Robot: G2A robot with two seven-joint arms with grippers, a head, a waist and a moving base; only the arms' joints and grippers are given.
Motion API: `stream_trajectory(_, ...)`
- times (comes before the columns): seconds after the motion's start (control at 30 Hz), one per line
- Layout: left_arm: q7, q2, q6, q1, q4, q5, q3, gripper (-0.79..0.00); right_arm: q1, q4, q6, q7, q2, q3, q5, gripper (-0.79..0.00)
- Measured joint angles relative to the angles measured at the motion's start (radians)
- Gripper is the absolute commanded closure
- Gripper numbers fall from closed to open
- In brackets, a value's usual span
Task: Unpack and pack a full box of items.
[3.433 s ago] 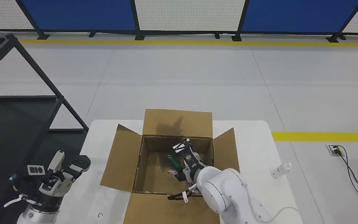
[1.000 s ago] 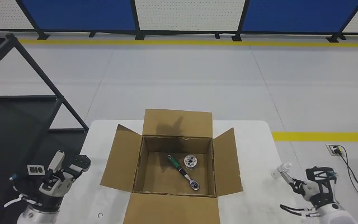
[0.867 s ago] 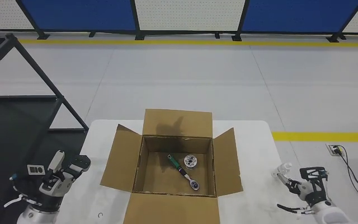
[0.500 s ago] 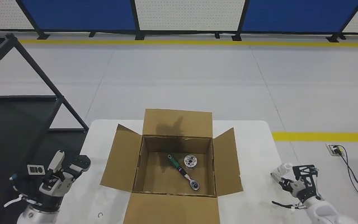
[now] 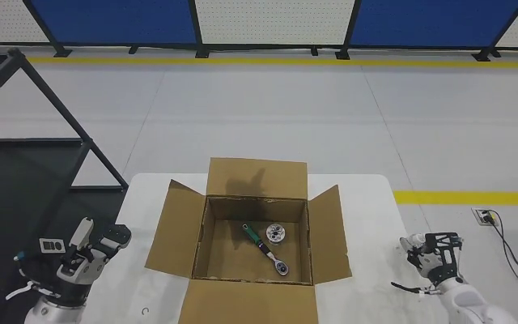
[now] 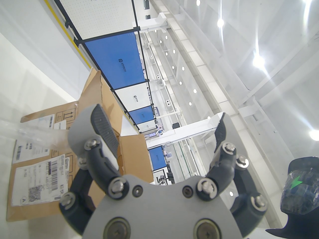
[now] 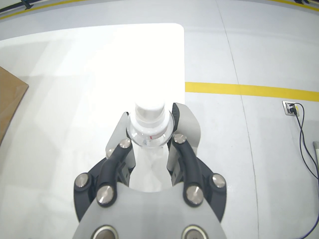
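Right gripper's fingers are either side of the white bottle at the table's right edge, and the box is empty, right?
Not empty: the top view shows a ratchet wrench and a round metal part in the box. The rest holds: fingers of the right gripper flank the white bottle.

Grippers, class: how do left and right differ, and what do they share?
The left gripper is open and empty; the right gripper is shut on a white bottle. The left points upward beside the cardboard box; the right points roughly level over the table. Both are two-fingered.

Factory hall: blue partition panels (image 5: pixel 105 20), yellow floor lines (image 5: pixel 243 60).
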Motion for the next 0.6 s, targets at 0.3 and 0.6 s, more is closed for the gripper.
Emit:
stream_trajectory(0.3, 0.0, 0.0, 0.0, 0.0, 0.0, 0.0, 0.0, -0.785, -0.22, -0.568, 0.071, 0.017, -0.003, 0.021, 0.031, 0.0)
stream_trajectory(0.6, 0.001, 0.0, 0.0, 0.0, 0.0, 0.0, 0.0, -0.785, -0.281, -0.943, 0.043, 0.154, 0.002, -0.072, 0.045, 0.0)
